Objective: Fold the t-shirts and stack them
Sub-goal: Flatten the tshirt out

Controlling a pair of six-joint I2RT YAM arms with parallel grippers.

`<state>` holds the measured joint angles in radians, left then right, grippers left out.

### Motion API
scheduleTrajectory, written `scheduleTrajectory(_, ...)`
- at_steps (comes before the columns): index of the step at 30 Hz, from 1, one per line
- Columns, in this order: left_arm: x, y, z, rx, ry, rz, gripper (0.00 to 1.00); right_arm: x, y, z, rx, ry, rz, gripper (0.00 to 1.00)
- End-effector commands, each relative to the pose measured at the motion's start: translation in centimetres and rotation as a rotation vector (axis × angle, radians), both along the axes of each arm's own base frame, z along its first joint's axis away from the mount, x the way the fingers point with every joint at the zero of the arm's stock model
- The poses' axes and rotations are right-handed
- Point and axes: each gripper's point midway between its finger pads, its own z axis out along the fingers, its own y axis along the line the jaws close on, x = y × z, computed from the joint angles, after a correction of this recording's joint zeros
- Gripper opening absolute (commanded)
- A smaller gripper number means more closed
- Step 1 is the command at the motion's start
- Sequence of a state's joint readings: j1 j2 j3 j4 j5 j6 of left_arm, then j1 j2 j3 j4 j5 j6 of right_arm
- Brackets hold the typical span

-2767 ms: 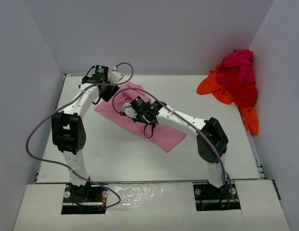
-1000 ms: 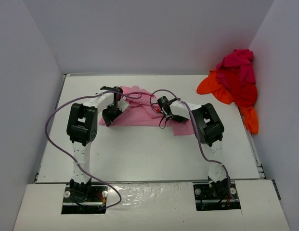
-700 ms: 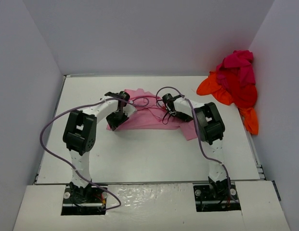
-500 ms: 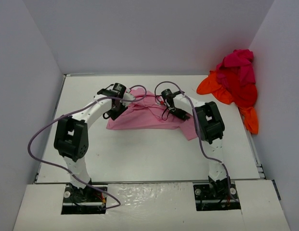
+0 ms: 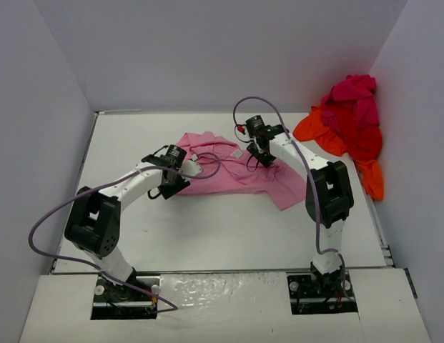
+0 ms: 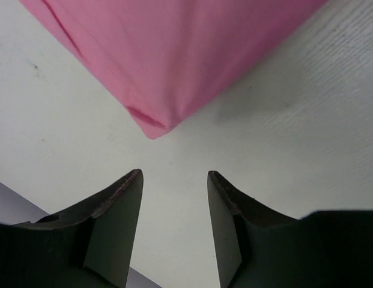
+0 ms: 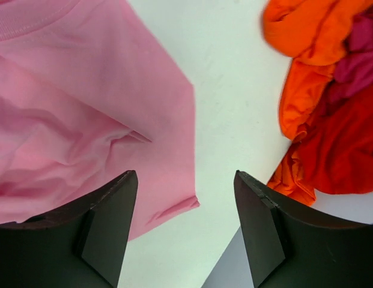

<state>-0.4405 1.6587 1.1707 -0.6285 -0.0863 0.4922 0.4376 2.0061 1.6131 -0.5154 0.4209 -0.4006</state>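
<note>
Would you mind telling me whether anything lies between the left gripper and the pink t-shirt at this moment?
Nothing visible does. The left gripper is open, just short of the nearest corner of the pink t-shirt, with only the table surface between them.

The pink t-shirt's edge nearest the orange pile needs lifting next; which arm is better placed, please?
Right, likely: the right gripper hangs open over that side of the pink t-shirt; the left gripper is at its opposite corner.

white table (image 5: 207, 236), walls on three sides. pink t-shirt (image 5: 239, 175) spread out, slightly rumpled, just past centre toward 12 o'clock. orange, red, magenta t-shirts (image 5: 350, 121) heaped at 2 o'clock corner, well apart.
</note>
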Motion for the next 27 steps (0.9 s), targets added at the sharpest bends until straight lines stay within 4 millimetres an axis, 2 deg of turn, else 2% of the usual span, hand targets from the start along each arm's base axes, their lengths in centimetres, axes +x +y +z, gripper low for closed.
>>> scheduleTrajectory(1,1.3,-0.5,1.4,0.005,-0.116,-0.094,0.45,0.6,-0.7,7.3,0.067,-0.195,-0.055,0.63)
scheduleTrajectory(6,1.9,0.2,-0.4,0.078,-0.134,-0.148,0.46,-0.1,-1.0,9.2,0.090,-0.236,-0.064,0.63)
scheduleTrajectory(11,3.2,0.7,-2.3,0.147,-0.138,-0.210,0.46,-0.8,-1.4,9.3,0.083,-0.237,-0.065,0.64)
scheduleTrajectory(15,4.3,0.2,-3.1,0.162,-0.147,-0.283,0.46,-1.2,-1.8,9.2,0.071,-0.234,-0.073,0.64)
scheduleTrajectory(22,4.4,0.2,-5.2,0.175,-0.066,-0.376,0.45,-1.7,-2.2,9.0,0.059,-0.229,-0.079,0.64)
scheduleTrajectory(24,4.0,0.3,-5.9,0.181,-0.042,-0.392,0.40,-2.0,-2.5,9.4,0.060,-0.237,-0.080,0.64)
scheduleTrajectory(25,3.6,0.4,-6.0,0.181,-0.027,-0.394,0.34,-2.3,-2.6,9.6,0.060,-0.237,-0.074,0.64)
scheduleTrajectory(27,3.0,0.5,-6.1,0.169,-0.003,-0.393,0.14,-2.7,-2.8,9.5,0.073,-0.227,-0.062,0.67)
